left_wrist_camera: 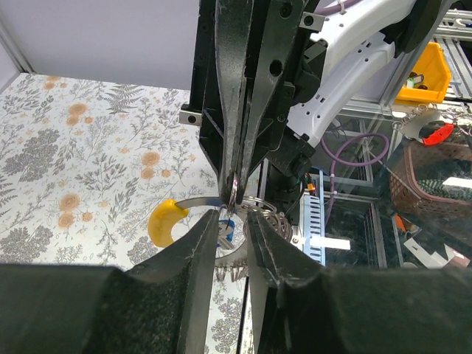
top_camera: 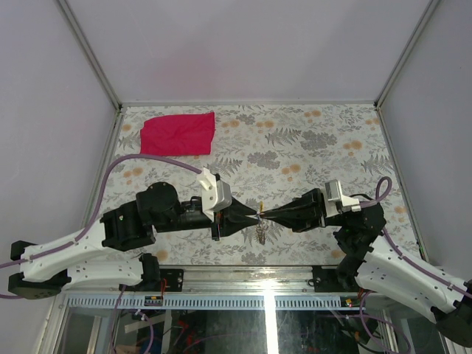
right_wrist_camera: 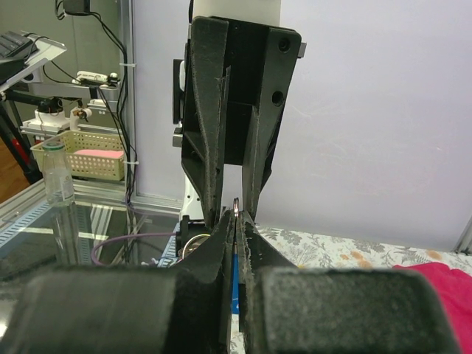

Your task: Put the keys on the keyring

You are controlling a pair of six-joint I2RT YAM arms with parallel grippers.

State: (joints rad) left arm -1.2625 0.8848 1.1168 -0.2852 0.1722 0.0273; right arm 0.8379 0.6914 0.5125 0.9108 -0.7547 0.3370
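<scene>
My two grippers meet tip to tip over the table's near edge. My right gripper (top_camera: 267,215) (right_wrist_camera: 234,217) is shut on the thin metal keyring (left_wrist_camera: 233,193) (right_wrist_camera: 235,203), holding it edge-up. My left gripper (top_camera: 251,215) (left_wrist_camera: 234,217) faces it with its jaws a narrow gap apart around the ring's lower part. A yellow-headed key (left_wrist_camera: 165,223) (top_camera: 259,202) sticks out sideways, its blade reaching the ring. A blue-headed key (left_wrist_camera: 227,230) sits between the left fingers. The silvery chain (left_wrist_camera: 271,217) and more keys (top_camera: 262,233) hang below. Red and black heads are not visible.
A red cloth (top_camera: 178,133) (right_wrist_camera: 442,284) lies at the table's far left. The floral tabletop (top_camera: 310,147) ends at a metal rail (top_camera: 258,276) just below the grippers. Grey walls enclose the far and side edges.
</scene>
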